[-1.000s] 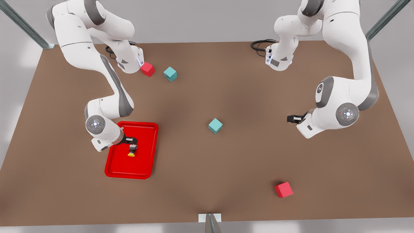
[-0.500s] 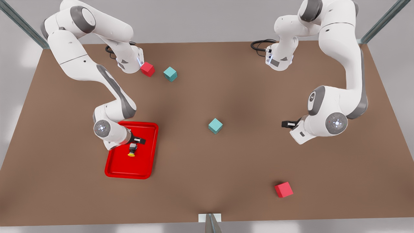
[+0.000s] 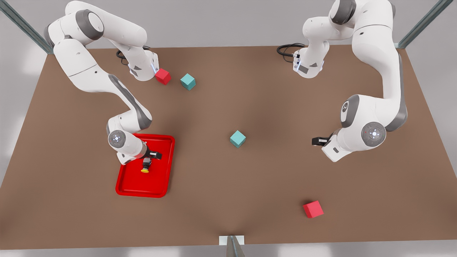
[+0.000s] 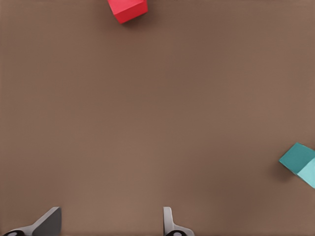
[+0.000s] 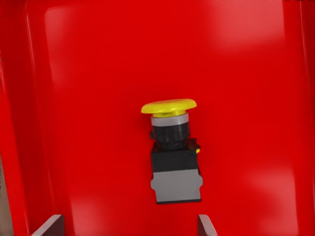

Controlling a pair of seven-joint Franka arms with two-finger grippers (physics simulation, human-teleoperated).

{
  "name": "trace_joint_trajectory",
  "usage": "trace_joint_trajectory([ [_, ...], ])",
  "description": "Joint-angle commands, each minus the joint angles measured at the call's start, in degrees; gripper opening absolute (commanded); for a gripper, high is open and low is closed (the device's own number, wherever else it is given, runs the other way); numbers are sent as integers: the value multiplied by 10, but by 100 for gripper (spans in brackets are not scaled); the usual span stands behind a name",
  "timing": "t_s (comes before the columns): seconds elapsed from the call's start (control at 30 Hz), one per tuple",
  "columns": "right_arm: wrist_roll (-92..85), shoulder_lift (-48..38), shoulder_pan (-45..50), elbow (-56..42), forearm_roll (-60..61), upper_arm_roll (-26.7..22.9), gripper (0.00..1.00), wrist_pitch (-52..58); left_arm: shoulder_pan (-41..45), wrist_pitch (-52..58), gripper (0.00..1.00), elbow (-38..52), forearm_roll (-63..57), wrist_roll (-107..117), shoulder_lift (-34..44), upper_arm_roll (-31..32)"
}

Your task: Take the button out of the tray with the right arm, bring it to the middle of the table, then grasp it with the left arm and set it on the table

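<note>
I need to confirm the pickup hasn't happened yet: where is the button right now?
The button lies on its side inside the tray, on the front view's left, just below the open right gripper.

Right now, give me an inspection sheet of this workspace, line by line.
Surface: large flat matte brown table, nothing spilled.
Job's things: tiny yellow-capped push-button lying on its side inside the shallow glossy red tray.
Clutter: two red cubes; two teal cubes.
End effectors: right end effector open, above the button in the tray; left end effector open, waiting over bare table at the front view's right.
Cables: black cable loops at both arm bases.
Surroundings: grey metal frame posts, pale wall.
</note>
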State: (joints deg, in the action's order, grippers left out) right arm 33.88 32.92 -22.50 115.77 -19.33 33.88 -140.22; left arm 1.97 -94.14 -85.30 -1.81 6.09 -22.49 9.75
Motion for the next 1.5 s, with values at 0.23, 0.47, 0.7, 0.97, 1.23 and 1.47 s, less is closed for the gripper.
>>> trace_joint_trajectory([
  [0.23, 7, 18, -1, 5, -26, 0, 100, -19, 15, -16, 100, 0, -2, 19, -20, 1],
  [0.47, 9, 28, 8, 10, -28, 0, 100, -23, 23, -15, 100, 17, 0, 20, -32, 1],
  [0.7, 9, 37, 7, 10, -37, 0, 100, -30, 23, -16, 100, 21, -1, 20, -36, 1],
  [0.97, 10, 40, 2, 5, -55, 0, 100, -30, 23, -5, 100, 27, -4, 38, -19, 4],
  [1.23, 10, 34, 1, -19, -63, 0, 100, -12, 26, 17, 100, 45, -4, 38, -19, 3],
  [1.47, 9, 35, -4, -48, -113, 4, 100, 20, 25, 36, 100, 51, -4, 38, -12, 3],
])
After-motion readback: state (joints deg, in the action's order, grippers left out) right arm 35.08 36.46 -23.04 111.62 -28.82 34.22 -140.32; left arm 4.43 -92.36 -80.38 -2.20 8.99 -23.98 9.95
